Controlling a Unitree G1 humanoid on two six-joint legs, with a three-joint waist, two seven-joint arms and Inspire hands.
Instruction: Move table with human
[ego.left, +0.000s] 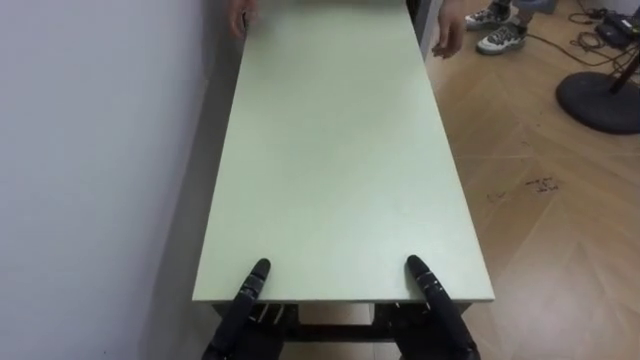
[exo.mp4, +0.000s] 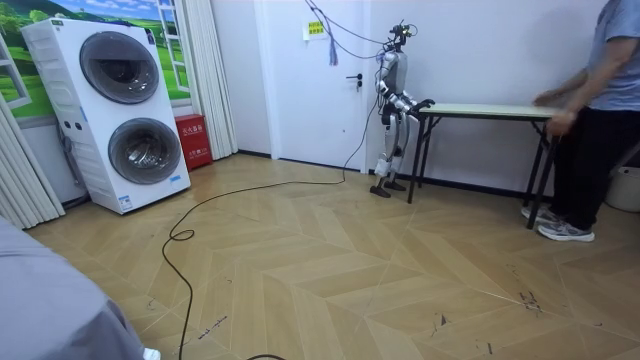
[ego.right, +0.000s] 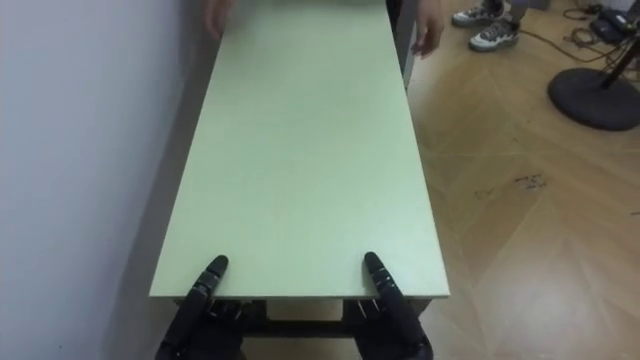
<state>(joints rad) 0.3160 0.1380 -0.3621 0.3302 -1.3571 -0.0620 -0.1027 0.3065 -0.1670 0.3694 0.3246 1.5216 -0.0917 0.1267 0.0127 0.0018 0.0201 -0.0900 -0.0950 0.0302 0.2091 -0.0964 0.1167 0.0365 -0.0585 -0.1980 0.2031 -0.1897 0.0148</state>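
Where the herringbone wooden floor (ego.left: 560, 220) meets the white wall (ego.left: 90, 150), the table (ego.left: 330, 150) stands with one long edge close along that wall. In the room view a stacked washer and dryer (exo.mp4: 115, 110) stand well apart from it, at the room view's left, and a round black stand base (ego.left: 598, 100) sits on the floor beyond the table's far right corner. The table is long and narrow, with a bare pale green top and black legs that stand on the floor. I stand at its near short edge. My left hand (ego.left: 250, 288) and right hand (ego.left: 424, 282) each lay a thumb on top, just inside the near corners. The rest of each hand is tucked under the edge, so I cannot tell whether my fingers are closed on it. A person (exo.mp4: 600, 110) stands at the far short edge, with one hand (ego.left: 240, 18) at the far left corner and the other hand (ego.left: 450, 35) just off the far right corner.
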